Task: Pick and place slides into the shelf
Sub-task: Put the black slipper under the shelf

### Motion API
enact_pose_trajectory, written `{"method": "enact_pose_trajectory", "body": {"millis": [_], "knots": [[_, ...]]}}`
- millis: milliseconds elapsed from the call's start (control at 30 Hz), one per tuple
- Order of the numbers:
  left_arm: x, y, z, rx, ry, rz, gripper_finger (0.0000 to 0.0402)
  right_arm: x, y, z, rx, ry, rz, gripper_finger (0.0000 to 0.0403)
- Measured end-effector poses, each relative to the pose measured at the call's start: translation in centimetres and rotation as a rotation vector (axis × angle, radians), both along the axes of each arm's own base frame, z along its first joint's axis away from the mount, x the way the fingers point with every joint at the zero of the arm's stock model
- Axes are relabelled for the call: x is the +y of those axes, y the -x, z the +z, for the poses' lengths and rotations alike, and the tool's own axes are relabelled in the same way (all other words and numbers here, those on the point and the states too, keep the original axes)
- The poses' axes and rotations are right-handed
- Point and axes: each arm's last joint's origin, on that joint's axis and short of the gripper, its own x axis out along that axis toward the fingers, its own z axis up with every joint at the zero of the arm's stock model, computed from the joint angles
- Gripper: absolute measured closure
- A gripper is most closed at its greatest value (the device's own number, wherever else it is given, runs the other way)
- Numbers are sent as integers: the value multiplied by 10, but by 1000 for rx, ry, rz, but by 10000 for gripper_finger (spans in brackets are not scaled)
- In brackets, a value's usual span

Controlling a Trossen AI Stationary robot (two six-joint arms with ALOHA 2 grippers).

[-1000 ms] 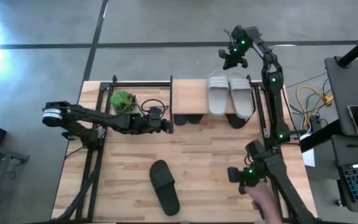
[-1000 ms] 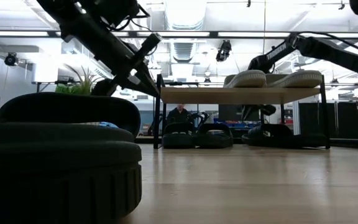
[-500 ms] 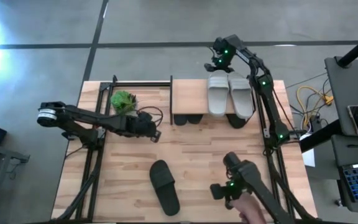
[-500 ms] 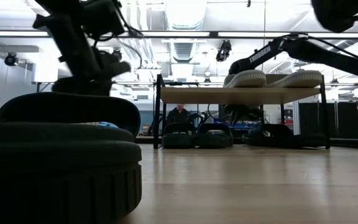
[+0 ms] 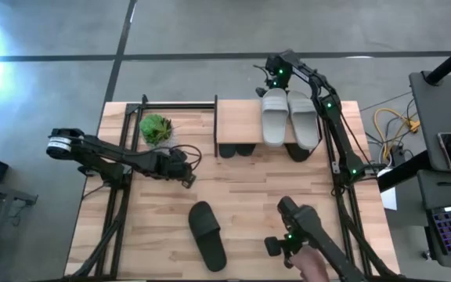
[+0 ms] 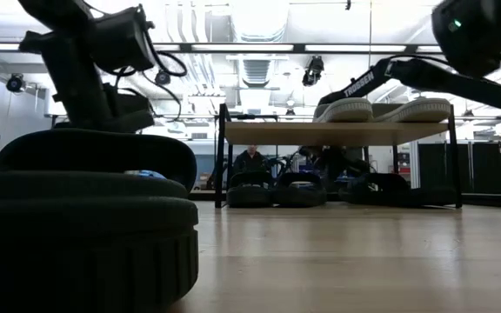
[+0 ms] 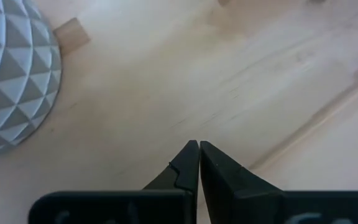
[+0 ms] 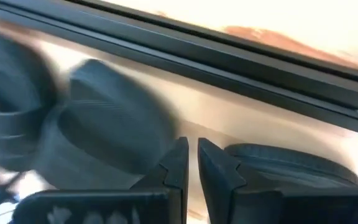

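The left pincer (image 5: 188,179) hovers at centre-left of the tabletop (image 5: 249,204), fingers together, holding nothing. The right pincer (image 5: 261,70), nearly closed and empty, sits behind the shelf (image 5: 237,121) at upper centre. Two grey slides (image 5: 290,117) lie on the shelf; one black slide (image 5: 207,234) lies lower centre.

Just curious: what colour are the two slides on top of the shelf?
Light grey slides, clearest from the high view.

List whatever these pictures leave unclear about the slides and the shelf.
- Black rubber slides under the light wooden shelf: in the high view, the plank hides all but their ends.
- The same slides in the right wrist view: blurred, with no detail.
- Lone black rubber slide on the table: in the low view, cut off by the left and bottom edges, and it blocks what lies behind.
- Pale faceted round object: in the left wrist view, cut off by the edge, identity unclear.
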Motion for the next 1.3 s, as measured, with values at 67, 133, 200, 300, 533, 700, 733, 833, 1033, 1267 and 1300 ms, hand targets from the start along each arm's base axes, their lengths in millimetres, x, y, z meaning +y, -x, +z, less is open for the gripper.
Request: {"method": "enact_pose_trajectory", "body": {"millis": [67,133,200,300,533,700,733,833,1033,1267,1300], "knots": [[0,3,-3,12,0,0,402,3,4,-7,52,-10,9,374],[0,5,-6,27,-1,-1,402,5,7,-14,72,-31,4,374],[0,7,-9,36,-1,-1,402,10,12,-17,95,-63,5,374],[1,8,-10,38,-3,-1,402,14,16,-24,140,-67,33,374],[1,7,-9,32,-9,2,402,8,20,-16,234,36,87,374],[1,6,-8,29,-10,3,402,-9,17,24,226,235,82,374],[1,6,-8,21,-12,4,402,-12,18,32,244,295,80,374],[1,2,-6,-20,-11,4,402,-12,31,55,271,402,46,374],[0,-11,0,-172,-3,2,402,-20,53,107,364,707,-68,374],[-5,-38,18,-482,70,-124,402,3,59,190,207,986,-186,374],[-5,-42,22,-538,78,-151,402,11,60,202,188,1012,-191,374]]}}
